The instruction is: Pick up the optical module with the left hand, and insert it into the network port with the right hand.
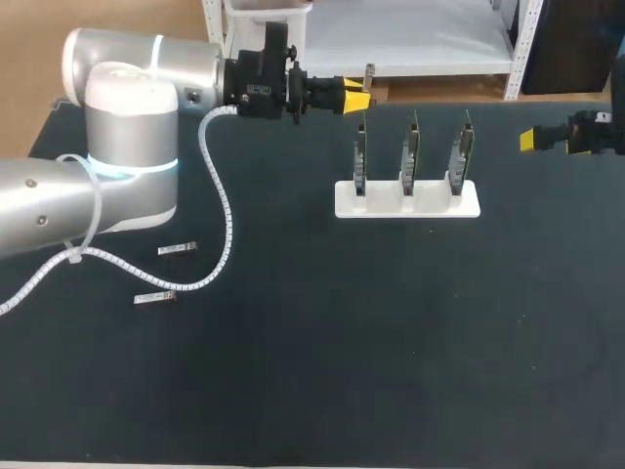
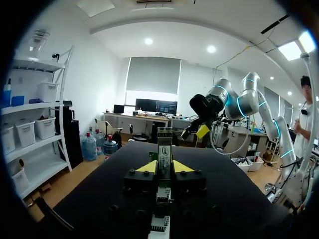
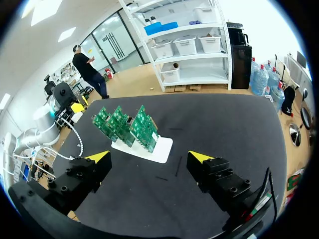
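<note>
Black table (image 1: 293, 371), white stand (image 1: 344, 202), green circuit boards (image 3: 142, 124), silver optical module (image 2: 164, 145)

A black tabletop (image 1: 391, 342); past its edge beside the left claw (image 1: 363, 98), white shelving (image 1: 439, 44) on wooden floor (image 1: 127, 20); ceiling lights (image 2: 148, 41) lit.

Left: held level near 12 o'clock, pointing toward 3, gripper (image 1: 359, 98) pinching the optical module (image 2: 164, 147) (yellow tips close together). Right: at 2 o'clock, gripper (image 1: 527, 140) spread wide.

My right arm (image 1: 598, 133): mostly cut off at the right edge.
Network port: too small to find on the boards (image 1: 411, 154).
</note>
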Available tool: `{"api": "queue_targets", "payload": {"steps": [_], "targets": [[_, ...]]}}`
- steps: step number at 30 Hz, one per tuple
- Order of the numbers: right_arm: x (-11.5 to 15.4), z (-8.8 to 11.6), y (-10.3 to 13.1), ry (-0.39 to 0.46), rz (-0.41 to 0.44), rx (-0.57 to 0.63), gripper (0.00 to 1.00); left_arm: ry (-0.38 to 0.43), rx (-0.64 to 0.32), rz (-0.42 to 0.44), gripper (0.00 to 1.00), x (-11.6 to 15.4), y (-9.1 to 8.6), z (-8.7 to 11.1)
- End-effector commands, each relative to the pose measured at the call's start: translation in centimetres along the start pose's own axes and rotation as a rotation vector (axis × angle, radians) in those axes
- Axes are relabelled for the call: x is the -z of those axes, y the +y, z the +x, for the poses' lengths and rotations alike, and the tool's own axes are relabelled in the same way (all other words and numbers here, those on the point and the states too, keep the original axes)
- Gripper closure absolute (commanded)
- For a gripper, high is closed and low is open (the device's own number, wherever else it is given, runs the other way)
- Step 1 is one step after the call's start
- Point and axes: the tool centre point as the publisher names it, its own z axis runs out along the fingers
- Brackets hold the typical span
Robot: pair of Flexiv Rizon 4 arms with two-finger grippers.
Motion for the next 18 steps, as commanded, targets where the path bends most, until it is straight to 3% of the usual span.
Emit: {"api": "queue_targets", "payload": {"steps": [1, 18], "targets": [[0.00, 0.00, 0.00, 0.000, 0.000, 0.000, 0.00, -0.004, 0.006, -0.010, 1.00, 0.09, -0.46, 0.17], [0.00, 0.00, 0.00, 0.000, 0.000, 0.000, 0.00, -0.011, 0.042, -0.024, 1.00, -0.39, -0.73, 1.10]]}}
